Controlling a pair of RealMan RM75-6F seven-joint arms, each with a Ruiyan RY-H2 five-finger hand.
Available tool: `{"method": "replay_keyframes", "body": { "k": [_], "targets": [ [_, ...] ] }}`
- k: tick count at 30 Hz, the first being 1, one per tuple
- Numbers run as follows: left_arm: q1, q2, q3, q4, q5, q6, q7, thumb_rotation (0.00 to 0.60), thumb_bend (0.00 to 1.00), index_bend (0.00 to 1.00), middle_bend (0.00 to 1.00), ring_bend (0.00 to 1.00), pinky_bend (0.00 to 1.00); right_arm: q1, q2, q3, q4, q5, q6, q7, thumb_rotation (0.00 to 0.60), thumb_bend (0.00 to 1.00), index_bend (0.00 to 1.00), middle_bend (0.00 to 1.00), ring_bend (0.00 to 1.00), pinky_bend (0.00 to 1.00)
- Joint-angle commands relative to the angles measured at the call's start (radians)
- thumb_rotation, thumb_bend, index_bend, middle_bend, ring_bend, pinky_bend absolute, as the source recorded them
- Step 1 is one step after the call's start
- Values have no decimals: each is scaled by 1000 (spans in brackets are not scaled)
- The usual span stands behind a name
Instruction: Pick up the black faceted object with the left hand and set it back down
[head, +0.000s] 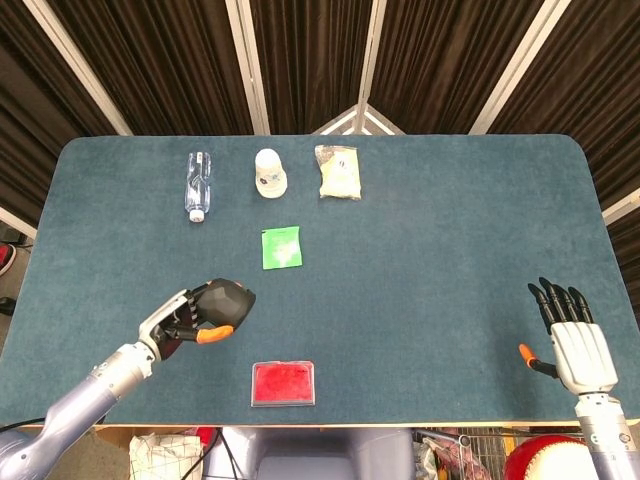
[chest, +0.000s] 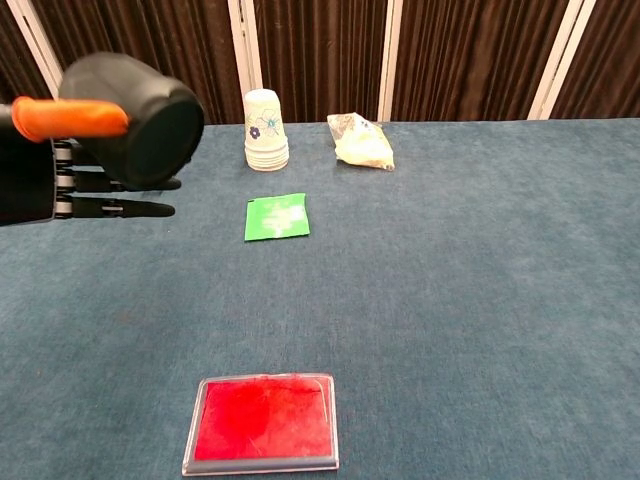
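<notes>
The left hand (head: 190, 318) grips the black faceted object (head: 226, 301) in the lower left of the head view, raised above the blue counter (head: 430, 240). The right hand (head: 575, 340), lower right, lies empty with fingers spread.

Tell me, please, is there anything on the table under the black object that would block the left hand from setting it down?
Nothing visible does. The left hand holds the black object above bare table. The nearest things lie to the side: the red case toward the front edge and the green packet farther back.
</notes>
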Motion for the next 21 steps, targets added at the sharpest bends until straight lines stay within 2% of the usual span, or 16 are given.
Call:
{"method": "replay_keyframes", "body": {
  "k": [1,6,8,9,12,15,19,21],
  "targets": [
    [71,23,35,-102,108,195,482,600,542,420,487,127,168,1,1,2,0,3,-2,0,600,285,47,24,64,11],
    [133,-214,101,65,402,572,1010,600,542,439,496,127,166,1,-1,-1,0,-1,-2,-1,600,286,47,24,64,11],
    [142,-282,111,140,494,660,1148,600,542,437,499,127,166,1,-2,-2,-1,-2,-2,1,600,286,47,24,63,10],
    [142,-308,109,199,559,704,1256,600,543,436,502,127,166,0,-1,-2,0,-2,-2,3,600,285,47,24,63,10],
    [146,-388,94,321,648,797,1475,600,544,438,512,127,166,1,-1,-3,-1,-4,-3,7,600,285,47,24,64,11],
    [138,-437,80,427,724,856,1637,600,548,446,518,127,166,2,2,-3,-2,-5,-3,13,600,285,47,24,64,11],
    [128,-469,86,499,771,888,1713,600,549,450,518,127,166,1,4,-4,-2,-7,-3,20,600,285,47,24,64,11],
    [128,-476,96,498,753,883,1711,600,549,450,517,127,166,0,4,-4,-3,-8,0,18,600,285,47,24,64,11]
  ]
}}
